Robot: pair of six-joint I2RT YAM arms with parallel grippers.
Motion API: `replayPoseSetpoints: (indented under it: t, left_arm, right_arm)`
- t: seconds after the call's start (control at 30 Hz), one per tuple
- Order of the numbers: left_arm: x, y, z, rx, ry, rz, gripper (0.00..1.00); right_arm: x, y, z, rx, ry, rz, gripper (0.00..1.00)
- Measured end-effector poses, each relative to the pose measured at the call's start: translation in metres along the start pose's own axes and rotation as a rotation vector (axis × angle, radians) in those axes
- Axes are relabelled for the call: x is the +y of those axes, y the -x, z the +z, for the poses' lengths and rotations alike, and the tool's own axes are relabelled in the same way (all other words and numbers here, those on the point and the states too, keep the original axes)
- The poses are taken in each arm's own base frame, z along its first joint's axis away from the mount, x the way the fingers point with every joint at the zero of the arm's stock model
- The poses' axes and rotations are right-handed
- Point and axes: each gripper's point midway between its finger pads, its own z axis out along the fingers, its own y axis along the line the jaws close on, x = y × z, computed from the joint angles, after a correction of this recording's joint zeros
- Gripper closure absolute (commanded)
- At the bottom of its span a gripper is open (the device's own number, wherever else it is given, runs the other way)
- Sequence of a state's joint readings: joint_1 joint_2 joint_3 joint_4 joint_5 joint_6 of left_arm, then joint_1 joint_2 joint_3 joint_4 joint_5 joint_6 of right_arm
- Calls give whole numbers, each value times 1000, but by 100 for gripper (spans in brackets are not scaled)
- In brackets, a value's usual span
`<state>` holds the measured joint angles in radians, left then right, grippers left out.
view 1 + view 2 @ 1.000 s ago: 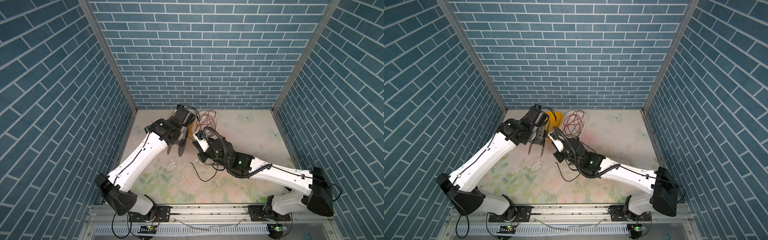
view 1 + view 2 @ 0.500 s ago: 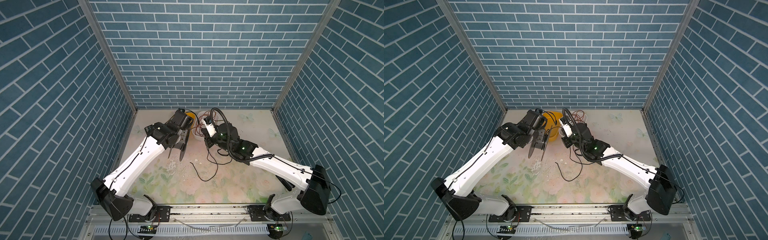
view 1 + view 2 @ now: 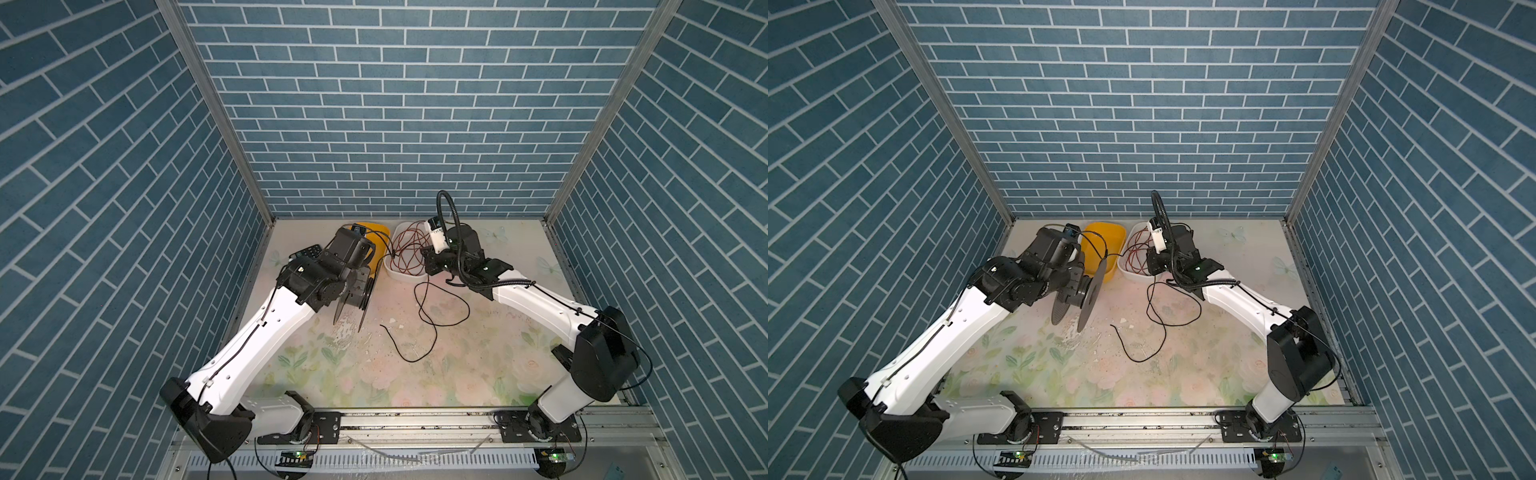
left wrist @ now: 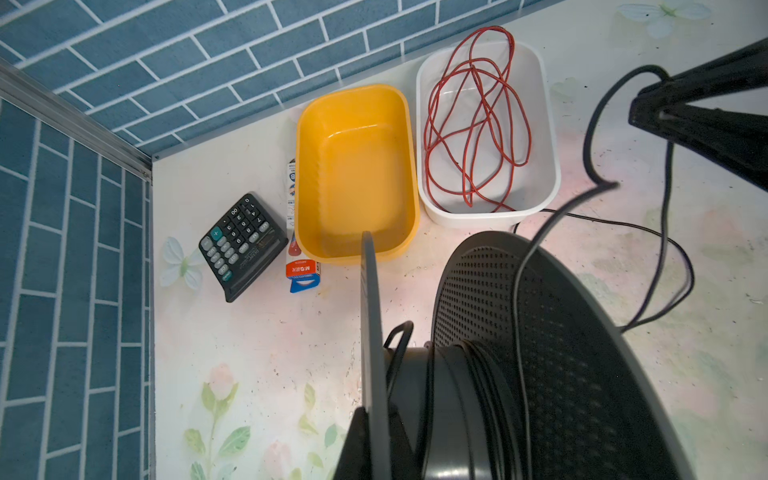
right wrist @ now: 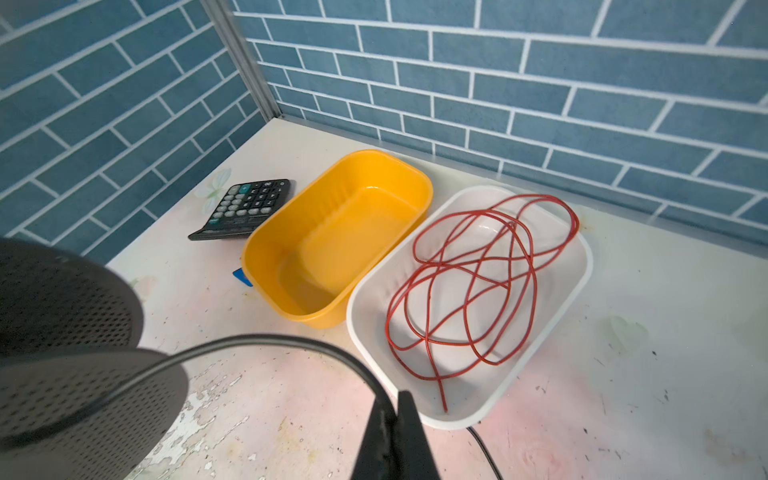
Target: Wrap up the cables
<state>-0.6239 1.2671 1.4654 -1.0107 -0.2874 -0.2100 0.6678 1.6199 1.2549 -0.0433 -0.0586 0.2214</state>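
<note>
With the left hand [image 4: 374,440] closed on the spool [image 4: 561,374] and the right hand [image 5: 395,419] pinching the black cable [image 5: 270,338], its slack loops on the bench [image 3: 457,374] may knot when pulled.

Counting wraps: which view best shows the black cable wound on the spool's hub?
Left wrist view: black cable turns sit plainly on the spool hub. Both top views show flanges, turns hidden; right wrist shows only flange faces.

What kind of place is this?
Probably a robot test booth: brick-print panels box in a flowered table, the left arm and right arm are bolted to a rail, and a calculator and yellow tub lie about.
</note>
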Motion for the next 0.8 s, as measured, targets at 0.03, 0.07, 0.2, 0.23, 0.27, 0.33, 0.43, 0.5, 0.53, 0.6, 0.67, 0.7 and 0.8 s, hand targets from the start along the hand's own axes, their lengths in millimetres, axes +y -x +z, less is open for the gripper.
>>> replayPoseSetpoints:
  t: [0.03, 0.07, 0.2, 0.23, 0.27, 0.33, 0.43, 0.5, 0.53, 0.6, 0.67, 0.7, 0.8]
  left_arm:
    - [0, 0, -2, -3, -9, -3, 100]
    - [-2, 0, -5, -7, -24, -6, 100]
    - [-9, 3, -19, -18, -94, -17, 100]
    - [-13, 5, -22, -24, -118, -22, 100]
    - [-16, 8, -26, -31, -145, -29, 100]
    - [-23, 13, -33, -43, -193, -45, 100]
    - [-28, 23, -45, -70, -244, -71, 100]
    - [-27, 31, -53, -91, -262, -96, 100]
    - [-26, 35, -56, -101, -268, -112, 100]
    - [-24, 44, -62, -123, -272, -144, 100]
    - [-23, 51, -66, -135, -277, -171, 100]
    - [-22, 54, -67, -141, -278, -184, 100]
    - [-21, 62, -72, -159, -283, -212, 100]
  right_arm:
    - [-4, -3, 3, 11, 0, 16, 100]
    - [-8, -7, 6, 24, 3, 31, 100]
    - [-12, -28, 21, 92, 30, 69, 100]
    - [-13, -32, 23, 103, 36, 77, 100]
    - [-13, -35, 25, 113, 44, 82, 100]
    - [-12, -39, 27, 125, 61, 93, 100]
    - [-6, -42, 30, 136, 101, 102, 100]
    - [1, -40, 30, 124, 143, 108, 100]
    - [3, -39, 31, 115, 160, 111, 100]
    - [9, -40, 30, 87, 202, 126, 100]
    - [18, -49, 28, 73, 250, 144, 100]
    - [23, -56, 27, 74, 274, 151, 100]
    - [48, -72, 26, 78, 351, 161, 100]
